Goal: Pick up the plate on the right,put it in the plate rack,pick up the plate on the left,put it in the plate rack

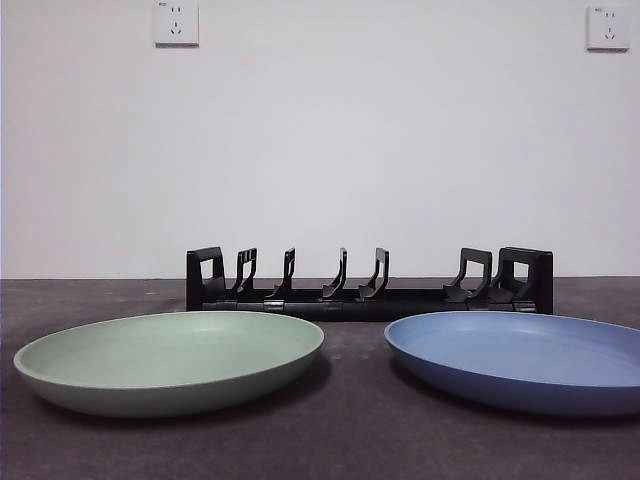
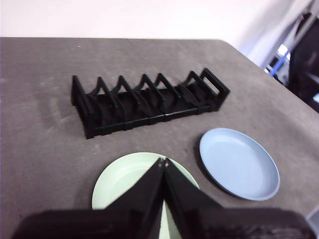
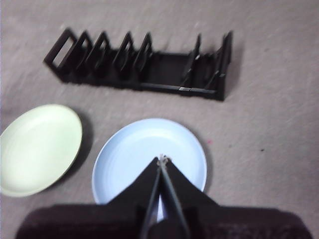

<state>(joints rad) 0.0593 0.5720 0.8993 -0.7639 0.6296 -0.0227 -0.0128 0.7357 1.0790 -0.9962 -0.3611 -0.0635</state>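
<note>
A blue plate [image 1: 520,358] lies flat on the right of the table, a pale green plate [image 1: 170,358] flat on the left. Behind them stands the long black plate rack [image 1: 368,285], its slots holding nothing. My left gripper [image 2: 163,161] hangs shut, high above the green plate [image 2: 124,181], with the blue plate [image 2: 239,162] and rack [image 2: 149,102] beyond it. Over the blue plate [image 3: 144,154] my right gripper [image 3: 162,159] hovers shut and holds nothing; the green plate [image 3: 37,147] and rack [image 3: 144,64] also show there. Neither arm appears in the front view.
The table has a dark grey-brown felt-like top [image 1: 350,430]. A white wall with two sockets [image 1: 176,22] rises behind the rack. The table's far corner and some dark equipment [image 2: 304,55] beyond it show in the left wrist view.
</note>
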